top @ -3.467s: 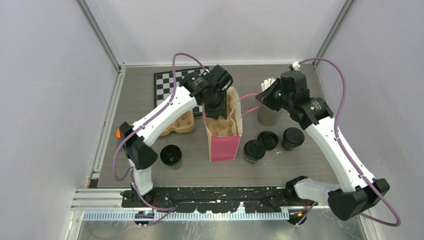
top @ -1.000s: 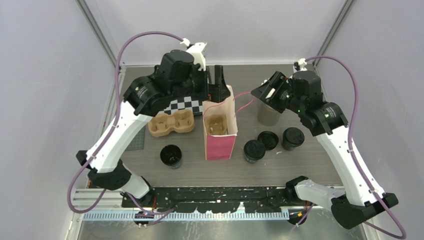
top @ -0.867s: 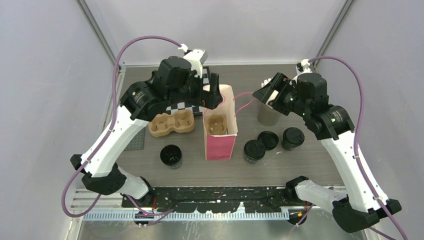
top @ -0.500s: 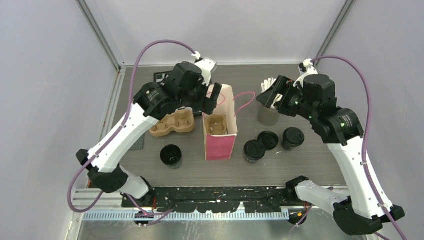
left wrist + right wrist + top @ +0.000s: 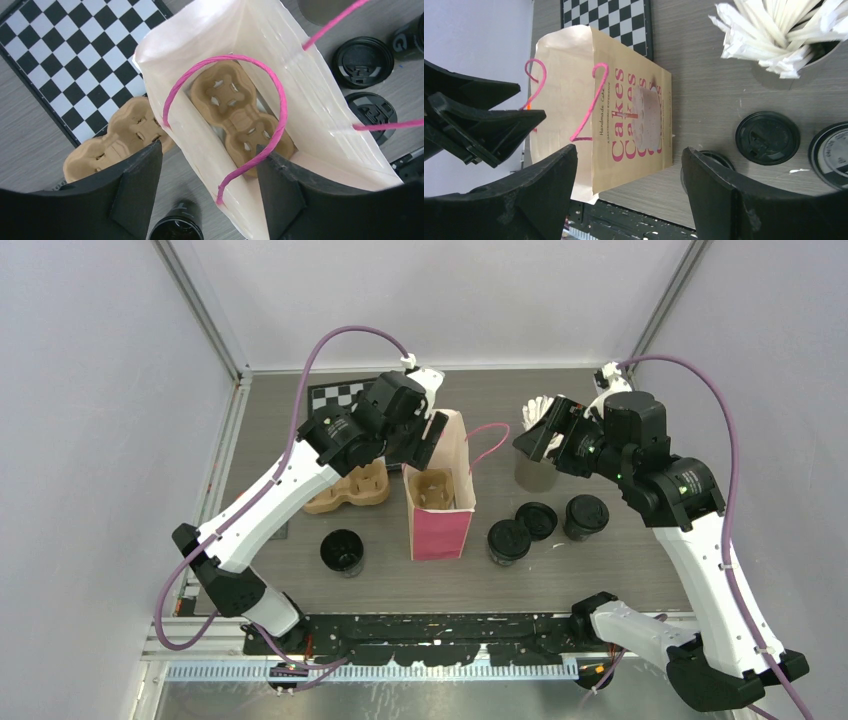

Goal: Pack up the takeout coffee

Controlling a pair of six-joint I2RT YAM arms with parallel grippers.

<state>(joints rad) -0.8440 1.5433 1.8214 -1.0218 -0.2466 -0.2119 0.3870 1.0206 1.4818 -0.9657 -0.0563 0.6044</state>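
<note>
- Worktop (image 5: 600, 580): grey wood grain; carries everything listed below.
- Paper bag (image 5: 440, 525): kraft with a pink front, upright at mid-worktop, mouth open.
- Left gripper (image 5: 207, 150): above the bag mouth, fingers spread and pinching nothing. A pink handle loop (image 5: 240, 57) arches between them.
- Right gripper (image 5: 629, 150): to the right of the bag, near the grey cup of white sticks (image 5: 784, 35); fingers spread, empty.
- Chequered mat (image 5: 70, 55): flat, behind the bag.
- Pulp cup tray (image 5: 237, 112): on the bag floor, both pockets vacant.
- Spare pulp tray (image 5: 117, 145): just left of the bag.
- Open black cup (image 5: 342, 551): left of the bag, no lid.
- Lidded black cup (image 5: 586, 517): right of the bag.
- Black lid (image 5: 537, 520) and second black lid (image 5: 509, 540): between the bag and the lidded cup. Whether the second one sits on a cup cannot be told.

Handling note (judgement): nothing is packed yet.
- Pin the near bag wall and draw the handle loop aside so the mouth stays wide.
- Cap the open cup first.
- Lower each cup upright, centred over a pocket, without brushing the paper.
</note>
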